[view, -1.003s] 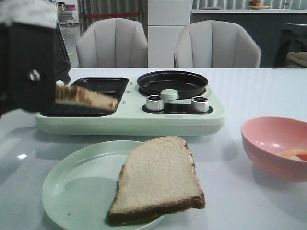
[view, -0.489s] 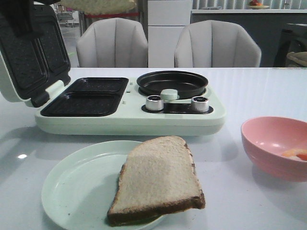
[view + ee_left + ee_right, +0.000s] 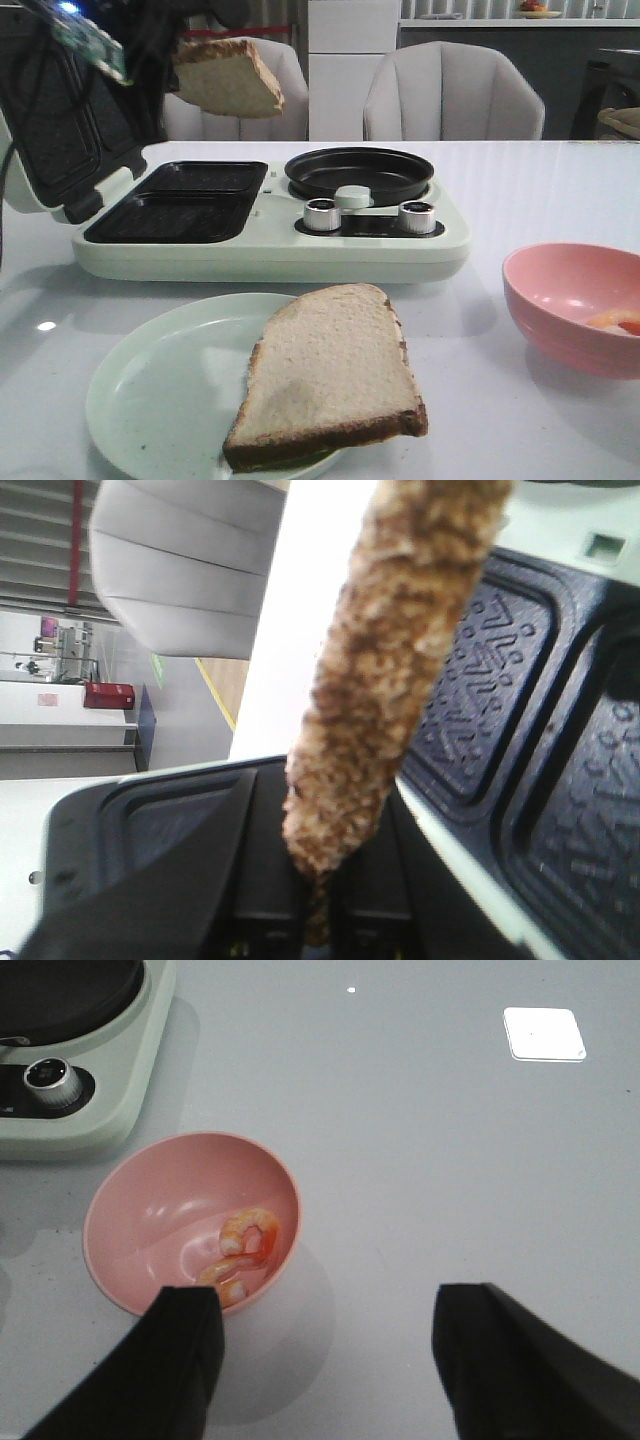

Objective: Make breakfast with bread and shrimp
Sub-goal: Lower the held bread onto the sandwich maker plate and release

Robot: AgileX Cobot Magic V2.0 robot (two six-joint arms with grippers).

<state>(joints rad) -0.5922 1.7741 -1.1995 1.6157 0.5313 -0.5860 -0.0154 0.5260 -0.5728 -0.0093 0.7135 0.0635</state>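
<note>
Bread slice [image 3: 228, 78] hangs clenched in the left tool [image 3: 318, 935] above the sandwich maker [image 3: 270, 235]; right tool [image 3: 325, 1360] spread wide.

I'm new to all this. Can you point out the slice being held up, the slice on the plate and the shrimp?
Held bread slice [image 3: 228, 80], front view, its pale face.
Plated bread slice [image 3: 330, 370], front view, middle of its top.
Shrimp [image 3: 250, 1232], right wrist view, the curled body.

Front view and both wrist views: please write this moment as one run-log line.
left gripper: shut on bread slice, above sandwich maker | right gripper: open, off to the side of pink bowl with shrimp | second slice: on plate
</note>
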